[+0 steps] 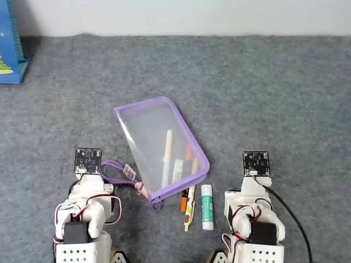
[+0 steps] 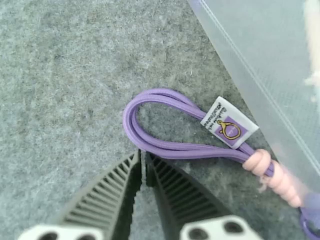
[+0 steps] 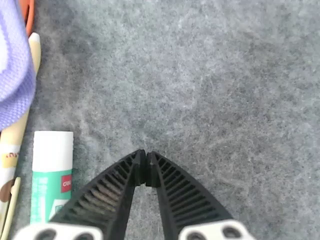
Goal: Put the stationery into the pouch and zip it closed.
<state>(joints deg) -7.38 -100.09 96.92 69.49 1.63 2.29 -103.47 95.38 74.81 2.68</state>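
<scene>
Lying between arms: pouch [image 1: 159, 142] | left claw [image 2: 141, 156] closed, empty, just beside its cord loop [image 2: 190, 149] | right claw [image 3: 145, 156] closed, empty, near glue stick [image 3: 50, 170]

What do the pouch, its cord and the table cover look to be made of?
Pouch: clear soft plastic, probably; contents show through it. Trim: purple woven fabric, by its ribbed texture. Cord: purple, matte, finely woven or braided textile. Table cover: grey, felt-like, matte, fuzzy fibres.
</scene>
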